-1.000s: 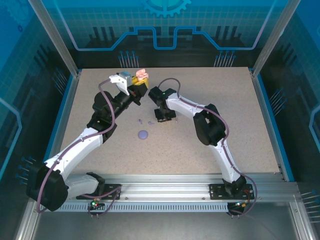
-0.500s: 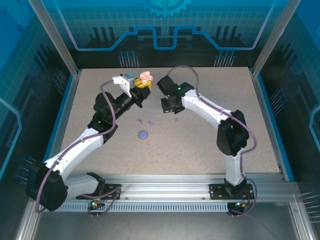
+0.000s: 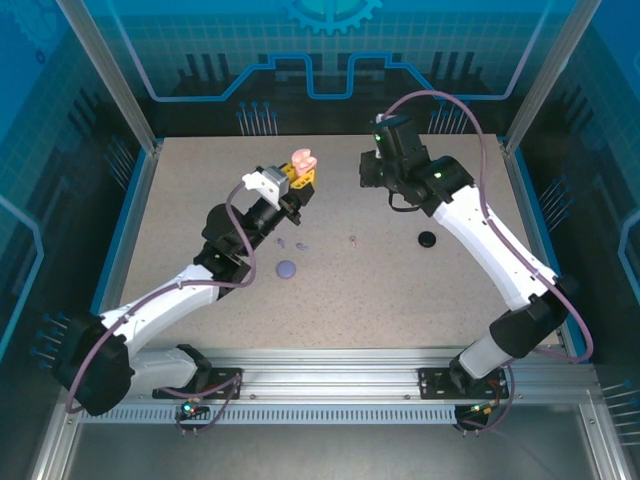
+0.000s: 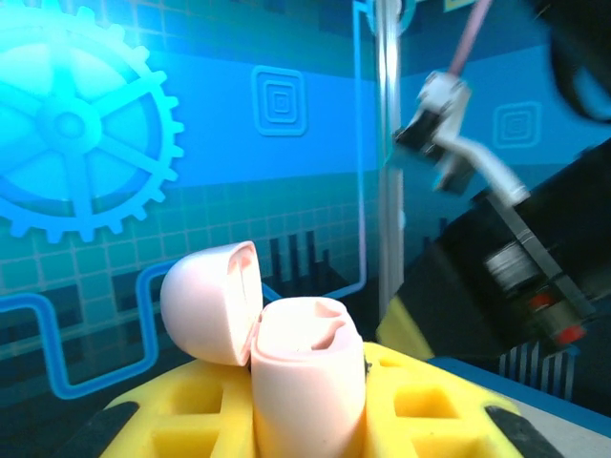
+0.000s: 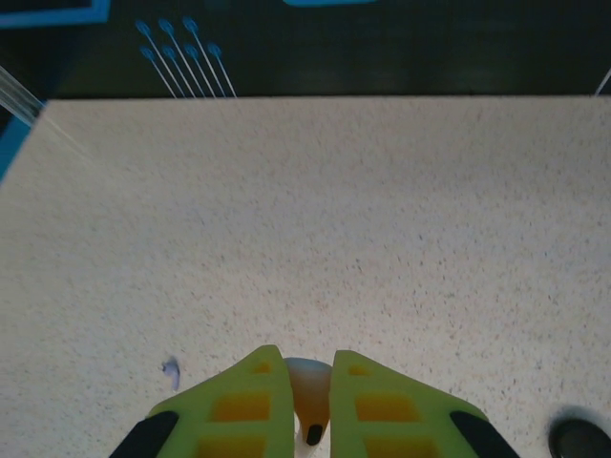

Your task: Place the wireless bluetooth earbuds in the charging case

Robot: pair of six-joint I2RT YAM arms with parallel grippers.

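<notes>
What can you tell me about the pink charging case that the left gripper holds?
The pink charging case is a small rounded shell of matte-looking plastic. Its domed lid stands open, hinged to the left in the left wrist view, baring a recessed well on the body; whether anything lies inside I cannot tell. It stands upright in the air, clamped between the yellow fingers of the left gripper. Nothing else touches it.

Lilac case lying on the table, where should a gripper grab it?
Probably its rim, from straight above: the lilac case lies flat like a coin on the table, clear of the two lilac earbuds, so pinch across opposite edges.
</notes>
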